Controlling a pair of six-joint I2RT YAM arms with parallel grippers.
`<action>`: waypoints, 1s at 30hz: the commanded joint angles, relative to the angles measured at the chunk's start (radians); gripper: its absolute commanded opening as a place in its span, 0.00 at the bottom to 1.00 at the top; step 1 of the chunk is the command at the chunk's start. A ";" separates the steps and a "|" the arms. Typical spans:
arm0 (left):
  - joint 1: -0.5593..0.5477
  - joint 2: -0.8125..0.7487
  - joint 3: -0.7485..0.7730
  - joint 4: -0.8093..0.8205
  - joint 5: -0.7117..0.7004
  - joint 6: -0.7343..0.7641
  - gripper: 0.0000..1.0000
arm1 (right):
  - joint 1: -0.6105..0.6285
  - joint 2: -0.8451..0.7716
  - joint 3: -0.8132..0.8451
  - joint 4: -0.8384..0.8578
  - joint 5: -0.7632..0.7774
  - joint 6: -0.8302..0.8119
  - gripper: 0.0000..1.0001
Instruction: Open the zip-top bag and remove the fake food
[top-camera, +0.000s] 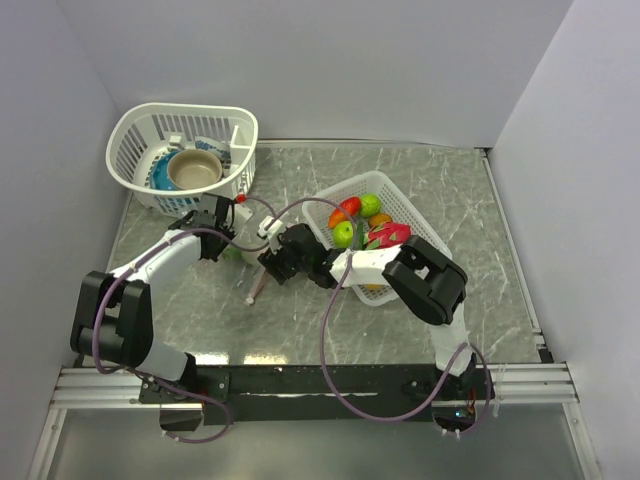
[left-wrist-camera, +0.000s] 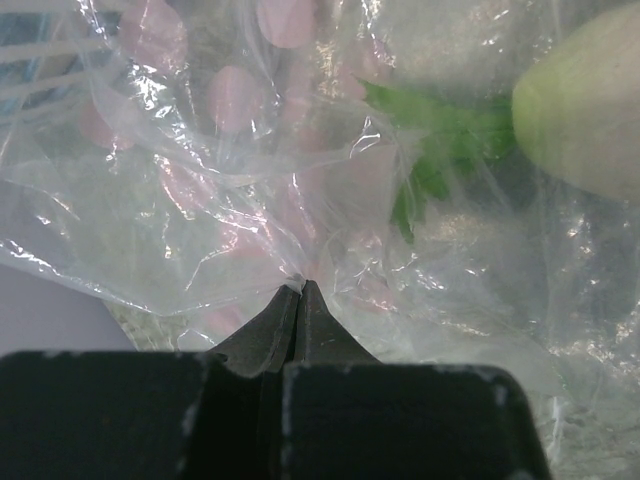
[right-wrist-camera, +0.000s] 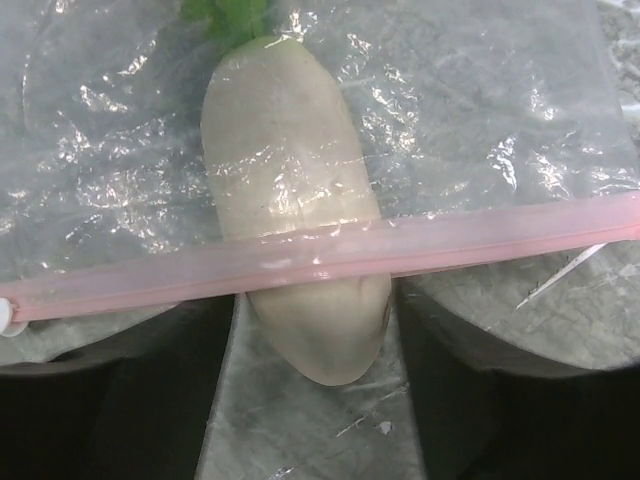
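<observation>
The clear zip-top bag (right-wrist-camera: 480, 120) lies on the table, its pink zip strip (right-wrist-camera: 480, 238) running across the right wrist view. A white radish with green leaves (right-wrist-camera: 285, 170), a piece of fake food, pokes its tip out through the bag's mouth. My right gripper (right-wrist-camera: 315, 325) is open, with a finger close on each side of that tip. My left gripper (left-wrist-camera: 302, 287) is shut, pinching a fold of the bag's plastic (left-wrist-camera: 200, 200); the radish (left-wrist-camera: 585, 100) shows at upper right there. From above, both grippers (top-camera: 228, 228) (top-camera: 275, 262) meet at the bag (top-camera: 252, 275).
A white basket (top-camera: 402, 208) right of the grippers holds several bright fake fruits (top-camera: 362, 222), partly under the right arm. A second white basket (top-camera: 150, 125) at the back left holds a tan bowl (top-camera: 193, 170) on a blue plate. White walls enclose the table.
</observation>
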 joint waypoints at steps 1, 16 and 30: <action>-0.001 -0.038 -0.013 0.024 -0.002 0.005 0.01 | -0.004 -0.030 0.000 -0.002 0.021 0.021 0.57; 0.077 -0.058 -0.068 0.058 0.033 -0.013 0.01 | 0.025 -0.656 -0.379 -0.138 0.201 0.157 0.39; 0.077 -0.150 -0.068 -0.021 0.131 -0.062 0.01 | -0.200 -0.862 -0.413 -0.247 0.665 0.337 0.35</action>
